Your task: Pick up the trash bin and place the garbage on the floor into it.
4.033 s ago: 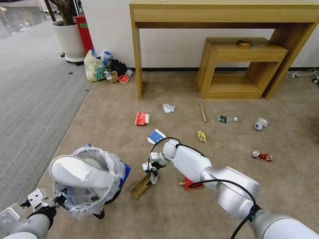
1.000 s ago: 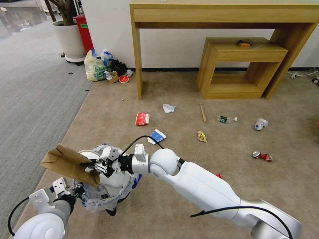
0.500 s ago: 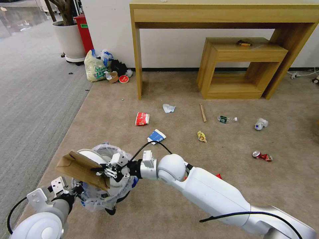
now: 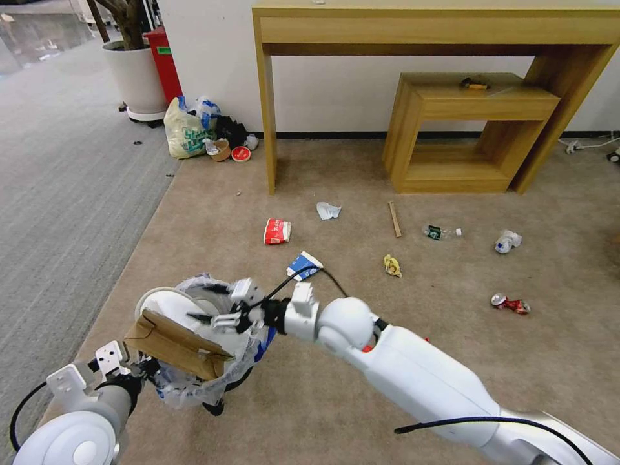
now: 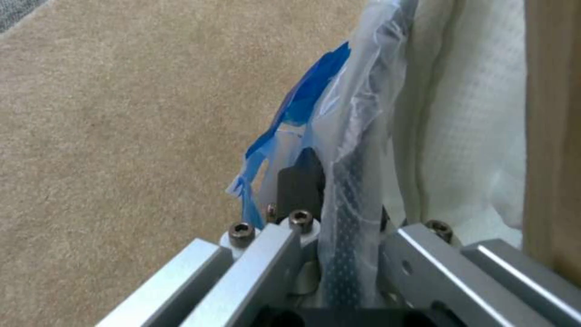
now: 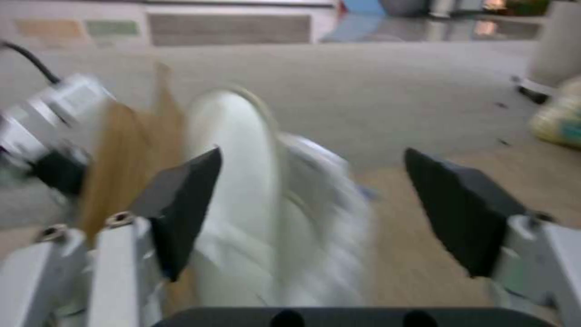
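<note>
The trash bin (image 4: 194,381), black with a clear bag (image 5: 357,136), hangs just above the floor at lower left, and my left gripper (image 4: 139,371) is shut on its rim. A white slipper (image 4: 171,303) and a brown cardboard piece (image 4: 174,345) stick out of its top. My right gripper (image 4: 216,318) hovers at the bin's right rim, open, with nothing between its fingers (image 6: 181,204). Garbage lies on the floor (image 4: 361,161): a red cup (image 4: 276,230), a blue-white cup (image 4: 303,265), crumpled paper (image 4: 327,210), a wooden stick (image 4: 394,219), a bottle (image 4: 442,232) and a crushed can (image 4: 510,303).
A wooden desk (image 4: 265,129) and a low wooden shelf (image 4: 471,129) stand against the far wall. A pale-yellow shopping bag (image 4: 184,132) and a white plant pot (image 4: 135,81) sit at the far left. Grey carpet (image 4: 58,194) runs along the left.
My right gripper carried the cardboard from the floor to the bin, then let it go. The cardboard now rests in the bin, and the gripper has drawn back slightly to the right.
</note>
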Available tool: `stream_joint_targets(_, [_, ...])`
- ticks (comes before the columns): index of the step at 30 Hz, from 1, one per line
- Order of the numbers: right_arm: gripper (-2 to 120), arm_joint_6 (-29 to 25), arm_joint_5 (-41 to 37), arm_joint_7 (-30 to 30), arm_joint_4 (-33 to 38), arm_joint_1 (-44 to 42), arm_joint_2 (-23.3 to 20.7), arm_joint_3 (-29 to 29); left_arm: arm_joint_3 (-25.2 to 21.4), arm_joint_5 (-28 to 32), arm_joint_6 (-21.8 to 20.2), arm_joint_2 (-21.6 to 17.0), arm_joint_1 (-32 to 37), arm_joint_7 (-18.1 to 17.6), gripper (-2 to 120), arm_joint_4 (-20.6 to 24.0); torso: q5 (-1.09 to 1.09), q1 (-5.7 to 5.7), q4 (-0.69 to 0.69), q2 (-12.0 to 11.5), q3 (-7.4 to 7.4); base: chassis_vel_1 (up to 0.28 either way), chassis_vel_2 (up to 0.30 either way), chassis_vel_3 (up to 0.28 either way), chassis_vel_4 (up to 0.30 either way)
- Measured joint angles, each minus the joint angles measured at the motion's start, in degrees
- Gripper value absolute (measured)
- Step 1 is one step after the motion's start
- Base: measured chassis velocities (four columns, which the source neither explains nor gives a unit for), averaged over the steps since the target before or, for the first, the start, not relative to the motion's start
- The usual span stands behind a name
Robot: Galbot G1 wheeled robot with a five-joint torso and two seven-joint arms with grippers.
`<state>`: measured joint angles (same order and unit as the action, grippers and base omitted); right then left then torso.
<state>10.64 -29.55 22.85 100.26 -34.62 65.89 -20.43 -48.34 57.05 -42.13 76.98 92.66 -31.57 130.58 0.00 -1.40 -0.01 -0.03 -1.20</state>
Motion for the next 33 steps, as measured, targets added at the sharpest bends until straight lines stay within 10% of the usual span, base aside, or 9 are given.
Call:
stream_joint_targets(16, [100, -3.7, 2.8, 17.5, -9.9, -11.1, -16.9, 15.9, -1.0, -1.7, 0.0, 0.5, 1.5, 2.2, 0, 0.3, 0.02, 0.00, -0.02, 0.0, 0.00, 0.000, 0.000, 0.000, 0.000])
stream_joint_targets(33, [100, -12.4, 21.5, 25.2, -36.4, -12.8, -14.6, 20.0, -1.1, -1.8, 0.0, 0.8, 3.8, 2.3, 0, 2.4, 0.00, 0.00, -0.01, 0.0, 0.00, 0.000, 0.000, 0.000, 0.000])
